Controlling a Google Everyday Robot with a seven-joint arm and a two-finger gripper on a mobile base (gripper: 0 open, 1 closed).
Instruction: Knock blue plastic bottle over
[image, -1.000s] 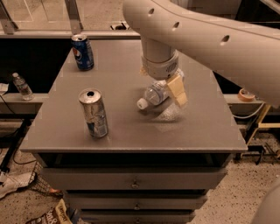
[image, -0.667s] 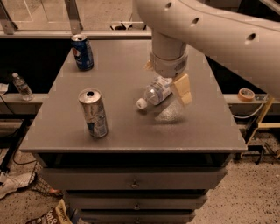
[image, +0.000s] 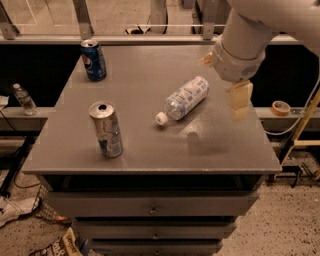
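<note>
The white arm (image: 260, 22) slants down from upper right, pincer (image: 223, 85) pointing down.

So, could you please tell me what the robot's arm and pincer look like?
The arm is thick, rounded and off-white, with a ringed cylindrical wrist. The pincer, over the table's right side, is pale yellow and blocky. No cables show.
</note>
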